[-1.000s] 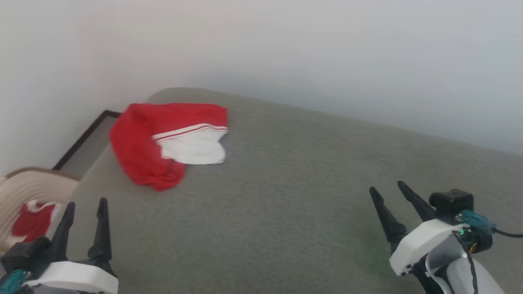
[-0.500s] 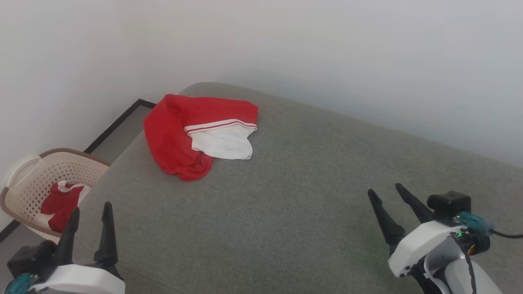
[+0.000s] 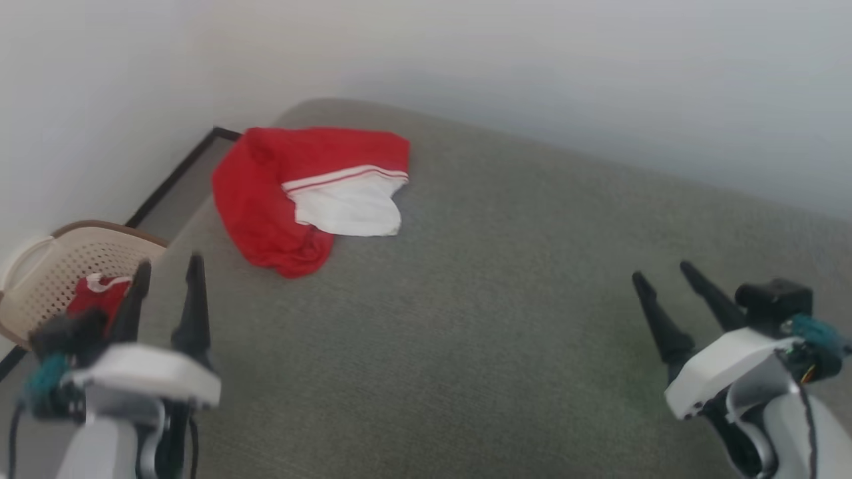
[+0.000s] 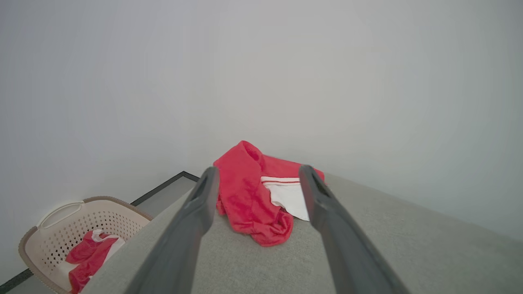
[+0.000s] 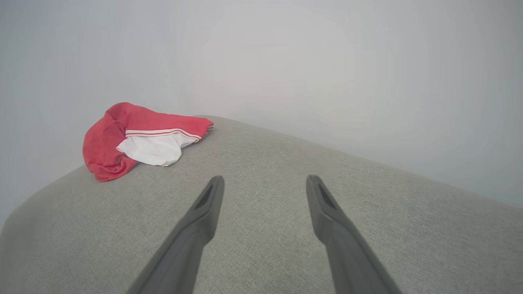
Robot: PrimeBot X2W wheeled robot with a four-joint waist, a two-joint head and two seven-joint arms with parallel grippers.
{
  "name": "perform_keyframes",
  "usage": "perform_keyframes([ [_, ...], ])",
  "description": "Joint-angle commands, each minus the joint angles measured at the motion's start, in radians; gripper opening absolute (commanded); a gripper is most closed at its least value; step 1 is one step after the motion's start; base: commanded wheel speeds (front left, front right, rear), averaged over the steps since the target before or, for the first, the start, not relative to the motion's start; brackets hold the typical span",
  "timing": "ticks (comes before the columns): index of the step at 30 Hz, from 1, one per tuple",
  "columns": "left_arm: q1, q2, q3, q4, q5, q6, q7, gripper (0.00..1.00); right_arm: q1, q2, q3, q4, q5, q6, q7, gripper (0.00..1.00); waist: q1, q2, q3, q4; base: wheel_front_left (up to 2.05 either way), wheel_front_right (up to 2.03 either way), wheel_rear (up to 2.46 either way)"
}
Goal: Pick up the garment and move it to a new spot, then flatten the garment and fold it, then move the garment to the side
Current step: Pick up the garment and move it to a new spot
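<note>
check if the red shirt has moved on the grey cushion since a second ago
No. The garment lies by the same far left corner of the grey cushion, crumpled the same way; the whole head view shifted, so the camera moved.

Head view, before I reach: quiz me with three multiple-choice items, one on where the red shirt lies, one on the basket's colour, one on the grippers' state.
1. The bright red soft jersey shirt with white sleeves lies: A) in the left gripper; B) near the far left corner of the grey fabric surface; C) in the right gripper.
2. The perforated plastic basket is: A) blue; B) black; C) beige.
3. The two grippers are: A) both open, empty; B) both shut; C) left shut on the shirt.
Answers: 1 B, it rests crumpled on the surface, apart from both grippers. 2 C, its pale beige wall shows at the head view's left. 3 A, each gripper's jaws stand spread with nothing between.
</note>
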Motion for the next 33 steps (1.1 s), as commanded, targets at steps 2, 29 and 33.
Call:
perform_keyframes([
  [2,-0.06,0.012,-0.006,0.023,-0.005,-0.005,0.011,1.0,-0.018,-0.016,-0.009,-0.021,-0.003,0.0,0.009,1.0,0.0,0.0,0.047,-0.036,0.0,0.0,0.0],
  [29,-0.768,0.063,-0.035,0.777,-0.057,0.074,0.324,1.0,-0.15,-0.232,-0.077,-0.292,0.024,0.0,0.121,1.0,0.0,0.0,0.518,-0.187,0.0,0.0,0.0],
  [33,-0.818,0.033,-0.065,0.885,-0.054,0.069,0.431,1.0,-0.152,-0.249,-0.088,-0.318,0.022,0.0,0.137,1.0,0.0,0.0,0.554,-0.184,0.0,0.0,0.0],
])
